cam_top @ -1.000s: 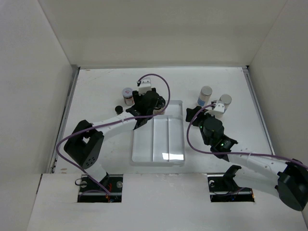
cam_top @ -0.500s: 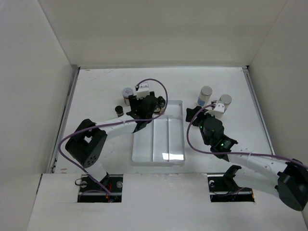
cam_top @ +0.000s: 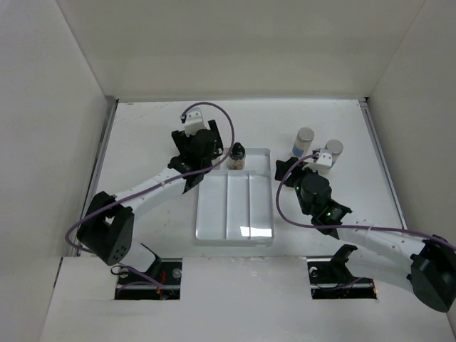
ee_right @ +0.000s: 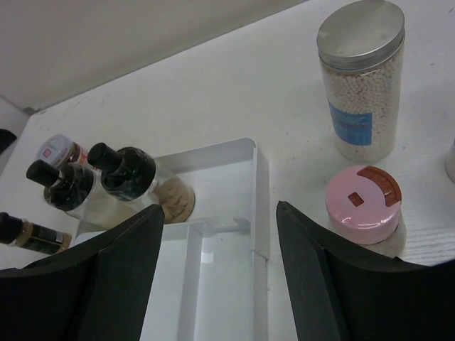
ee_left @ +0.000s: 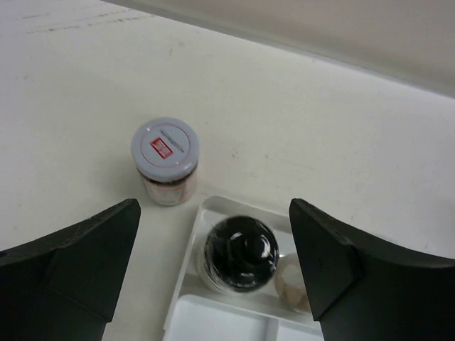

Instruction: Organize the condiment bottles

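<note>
Left gripper [ee_left: 213, 209] hangs wide open, empty, above the far corner of the white plastic tray [ee_left: 217, 316], where a dark black-capped bottle [ee_left: 240, 252] stands. The upright grey-lidded, red-labelled jar [ee_left: 165, 160] sits just ahead-left, outside the tray, apparently clear of it, closest to this gripper.

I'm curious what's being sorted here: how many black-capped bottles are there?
3 black-capped bottles: one in the tray's far-left corner, one just right of it, one further left. The left arm may hide others.
</note>
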`<state>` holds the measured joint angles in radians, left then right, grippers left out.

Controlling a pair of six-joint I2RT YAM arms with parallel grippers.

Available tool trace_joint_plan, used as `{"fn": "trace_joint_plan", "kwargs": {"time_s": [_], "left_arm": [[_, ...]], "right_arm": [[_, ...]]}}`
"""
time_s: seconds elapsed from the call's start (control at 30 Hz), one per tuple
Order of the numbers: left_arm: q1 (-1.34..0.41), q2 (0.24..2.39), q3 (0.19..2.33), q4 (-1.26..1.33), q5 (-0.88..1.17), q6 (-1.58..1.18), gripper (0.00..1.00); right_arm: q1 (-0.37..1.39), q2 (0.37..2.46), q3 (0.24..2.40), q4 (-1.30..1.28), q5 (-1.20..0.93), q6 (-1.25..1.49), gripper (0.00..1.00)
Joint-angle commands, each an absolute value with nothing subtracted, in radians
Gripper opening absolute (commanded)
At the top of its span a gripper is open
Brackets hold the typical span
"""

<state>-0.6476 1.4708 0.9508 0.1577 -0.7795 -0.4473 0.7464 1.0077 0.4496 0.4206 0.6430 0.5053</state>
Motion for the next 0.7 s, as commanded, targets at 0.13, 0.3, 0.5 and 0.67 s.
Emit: {"fn": "trace_joint_plan", "kwargs": {"time_s": [0.13, 0.3, 0.5, 0.67], "left_arm": [[-0.435, 1.518, 1.143, -0.116, -0.534, -0.523, 0.86], [-0.384, 1.646, 1.256, -0.192, -0.502, -0.515, 0.85], [-0.366, 1.773, 1.310, -0.218, -0.492, -0.508, 0.84], [-0.355, 1.815, 1.310, -0.207, -0.474, -0.509, 0.82]], "right_arm": [[0.742, 1.005, 0.462, 0.472, 0.638, 0.506, 0.71], [0.743, 1.009, 0.465, 0.472, 0.638, 0.503, 0.71], [0.743, 1.005, 0.463, 0.472, 0.638, 0.503, 0.72], [0.743, 1.011, 0.465, 0.472, 0.638, 0.502, 0.72]]}}
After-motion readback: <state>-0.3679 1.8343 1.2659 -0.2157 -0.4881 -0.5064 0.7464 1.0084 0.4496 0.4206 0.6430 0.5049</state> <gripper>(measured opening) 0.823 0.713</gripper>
